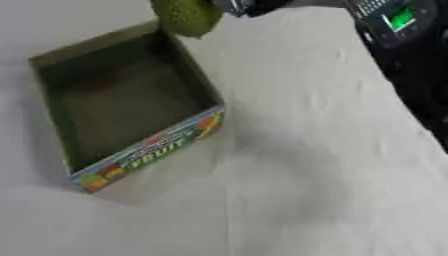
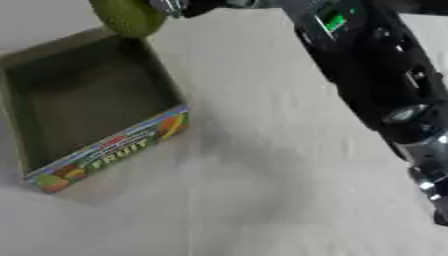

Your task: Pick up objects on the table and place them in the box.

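Over on the left, the box (image 1: 131, 107) sits open-topped on the white cloth-covered table (image 1: 306, 165), its inside looking bare, its bright "FRUIT" printed side facing the near edge. Moving across to its far right corner: there's the green, bumpy-skinned round object (image 1: 186, 16), hanging right at the box's far wall, partly over the rim and partly outside it. It's held by the right hand (image 2: 179, 6), which is cut off by the top of both views, so only a bit of silver and black shows touching the object; I cannot tell how the fingers sit around it. Further right, the black right arm (image 2: 367, 65) sweeps in from the right side, a green light glowing on it. This looks like the carry-to-box step, nearly at release. The next move calls for a shift leftward and nearer, to get the object fully inside the walls. Plenty of open cloth right of the box; that far corner is the snag to watch. No left hand in sight.
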Controlling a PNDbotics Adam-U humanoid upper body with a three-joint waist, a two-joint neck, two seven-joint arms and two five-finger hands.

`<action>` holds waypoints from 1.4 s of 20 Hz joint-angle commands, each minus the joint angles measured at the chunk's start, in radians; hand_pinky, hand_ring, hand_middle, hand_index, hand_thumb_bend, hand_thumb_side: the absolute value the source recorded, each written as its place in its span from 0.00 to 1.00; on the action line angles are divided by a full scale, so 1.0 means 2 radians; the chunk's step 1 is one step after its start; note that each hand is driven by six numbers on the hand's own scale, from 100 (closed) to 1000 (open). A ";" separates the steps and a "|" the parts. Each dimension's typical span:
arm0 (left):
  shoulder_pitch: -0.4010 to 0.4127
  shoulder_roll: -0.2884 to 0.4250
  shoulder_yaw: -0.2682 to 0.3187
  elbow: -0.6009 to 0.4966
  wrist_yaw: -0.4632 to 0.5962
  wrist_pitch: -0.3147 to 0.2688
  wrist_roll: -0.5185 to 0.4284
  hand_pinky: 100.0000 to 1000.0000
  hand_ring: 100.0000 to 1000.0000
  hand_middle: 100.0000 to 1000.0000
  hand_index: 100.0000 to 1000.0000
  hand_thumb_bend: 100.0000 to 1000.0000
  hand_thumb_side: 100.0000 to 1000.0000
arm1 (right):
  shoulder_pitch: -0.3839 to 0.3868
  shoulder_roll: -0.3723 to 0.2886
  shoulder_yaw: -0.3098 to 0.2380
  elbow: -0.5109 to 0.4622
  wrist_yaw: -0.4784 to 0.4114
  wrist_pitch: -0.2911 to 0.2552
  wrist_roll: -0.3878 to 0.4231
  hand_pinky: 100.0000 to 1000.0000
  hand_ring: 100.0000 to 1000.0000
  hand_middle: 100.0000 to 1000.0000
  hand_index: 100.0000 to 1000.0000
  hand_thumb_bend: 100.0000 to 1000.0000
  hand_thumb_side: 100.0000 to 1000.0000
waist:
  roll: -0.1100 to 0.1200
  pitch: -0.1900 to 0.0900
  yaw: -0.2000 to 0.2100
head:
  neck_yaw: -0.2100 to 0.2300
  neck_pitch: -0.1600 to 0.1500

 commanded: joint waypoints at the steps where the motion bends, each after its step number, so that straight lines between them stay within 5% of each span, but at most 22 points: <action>1: -0.006 0.019 -0.002 -0.009 0.010 -0.003 -0.009 0.62 0.61 0.52 0.73 0.00 0.20 | -0.018 0.028 -0.003 0.022 0.031 0.002 -0.013 0.69 0.74 0.39 0.67 0.00 0.08 | 0.007 -0.014 0.001 | -0.005 0.002; 10: -0.007 0.018 -0.007 -0.009 0.023 -0.006 -0.027 0.61 0.61 0.52 0.73 0.00 0.19 | -0.008 0.087 0.010 0.073 0.122 0.000 -0.052 0.70 0.73 0.39 0.67 0.00 0.09 | 0.008 -0.016 0.006 | -0.010 0.001; 28: -0.010 0.015 -0.010 -0.009 0.034 -0.010 -0.046 0.61 0.61 0.52 0.73 0.00 0.20 | 0.034 0.140 0.037 0.162 0.231 -0.035 -0.093 0.74 0.79 0.46 0.71 0.00 0.12 | 0.004 -0.010 0.025 | -0.036 0.001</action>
